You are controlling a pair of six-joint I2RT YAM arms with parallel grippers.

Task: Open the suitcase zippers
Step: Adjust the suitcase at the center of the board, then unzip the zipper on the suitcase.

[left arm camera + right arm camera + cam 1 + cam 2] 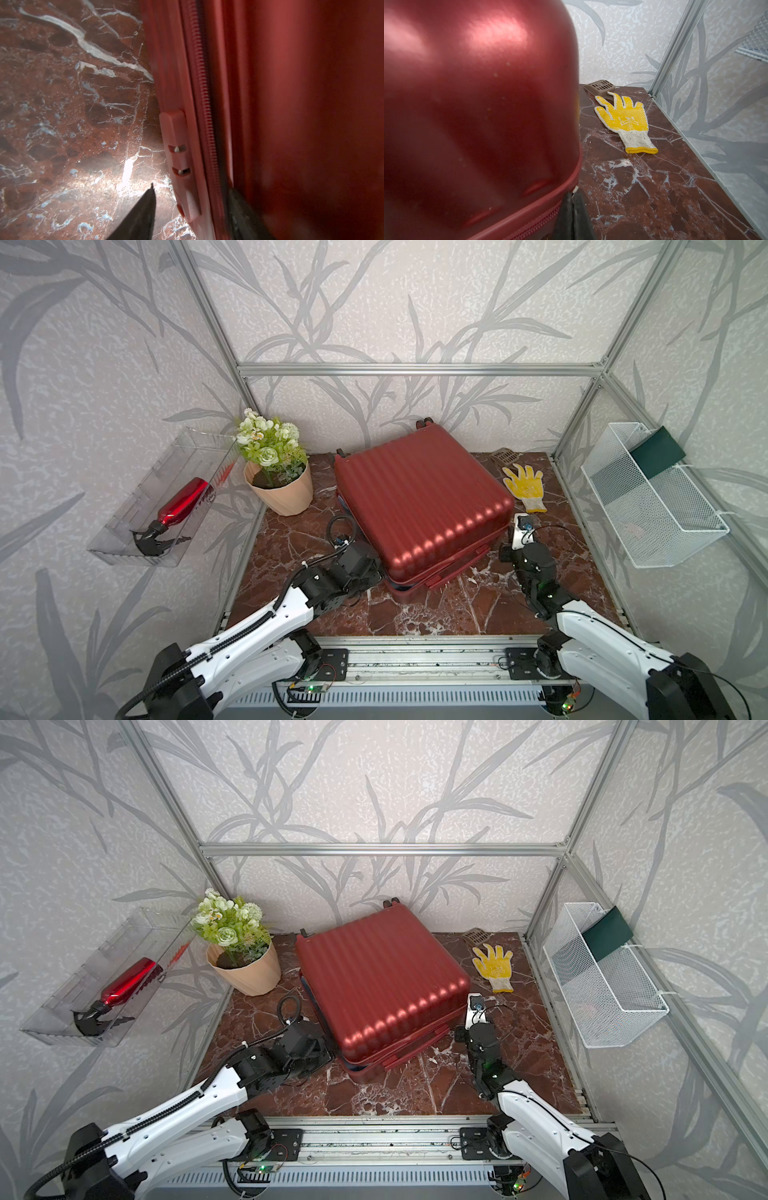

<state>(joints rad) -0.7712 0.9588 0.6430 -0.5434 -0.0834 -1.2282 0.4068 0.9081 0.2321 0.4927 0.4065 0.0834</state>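
The dark-red ribbed suitcase [419, 506] [380, 982] lies flat on the marble top. A pale blue strip shows in its seam at the near corner [400, 587]. In the left wrist view the zipper track [204, 93] runs beside a lock block [178, 158]. My left gripper [192, 187] is open and straddles this edge: one finger [145, 209] is over the marble, the other [243, 212] lies against the shell. At the near right corner my right gripper [573, 192] is shut on a small pale zipper pull [576, 188], next to the zipper [537, 220].
A potted flower bunch [278, 489] stands left of the suitcase. A yellow glove [524, 487] and a brown slotted piece [502, 456] lie to its right. A wire basket [648, 497] hangs on the right wall. A clear bin holding a red spray bottle [178, 506] hangs on the left.
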